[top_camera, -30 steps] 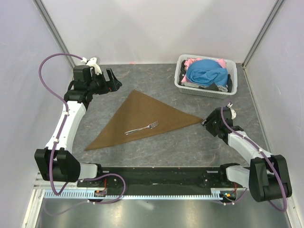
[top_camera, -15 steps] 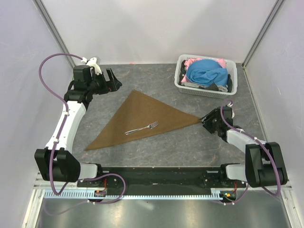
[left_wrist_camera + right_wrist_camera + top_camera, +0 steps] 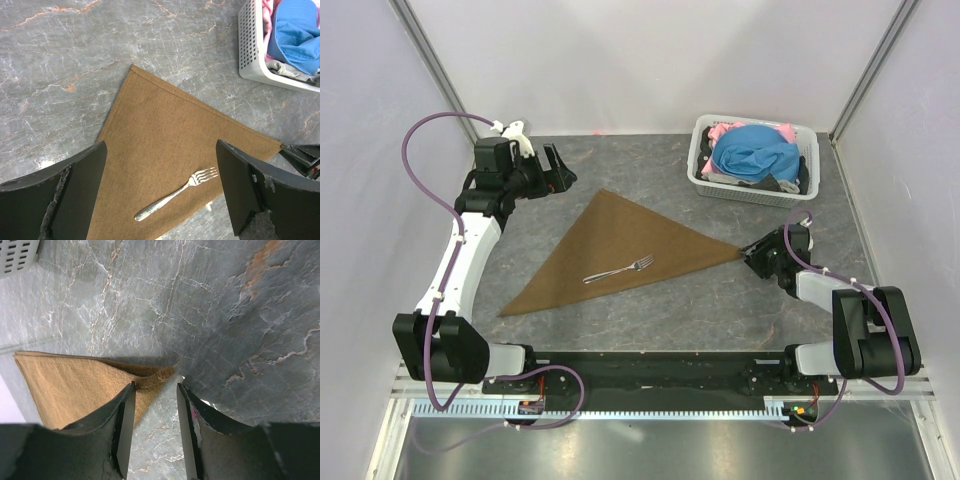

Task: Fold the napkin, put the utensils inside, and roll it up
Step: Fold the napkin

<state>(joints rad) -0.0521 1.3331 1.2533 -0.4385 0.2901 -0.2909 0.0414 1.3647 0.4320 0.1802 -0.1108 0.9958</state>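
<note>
1. Right tool (image 3: 752, 255) – low on the surface (image 3: 670, 310) at the napkin's right corner. Partly open: in the wrist view (image 3: 156, 385) its two fingers (image 3: 125, 410) stand apart, one on each side of the corner's tip. A gap shows on both sides, with nothing clamped.
2. Left tool (image 3: 563, 172) – raised over the far left of the surface, well apart from the napkin's edge. Spread wide, holding nothing; its wrist view (image 3: 161, 150) looks down on napkin and fork between the fingers.
3. Napkin (image 3: 610, 235) – brown cloth, lying flat as a triangle mid-surface. One point faces the far side, one the near left, and one the right, at the right tool. The hem shows along the far edges (image 3: 160, 130). At the right corner two layers show, slightly lifted (image 3: 75, 380).
4. Fork (image 3: 618, 269) – silver, four tines, lying on the napkin near its long near edge. Tines toward the right, handle toward the near left (image 3: 175, 195). Neither tool touches it.
5. Basket (image 3: 698, 165) – white, slotted walls, at the far right corner of the surface, apart from the napkin (image 3: 250, 50).
6. Clothes (image 3: 752, 150) – blue piece on top, pink behind it, darker pieces at the near side, all in the basket.
7. Surface – grey, marbled with rust-coloured veins.
</note>
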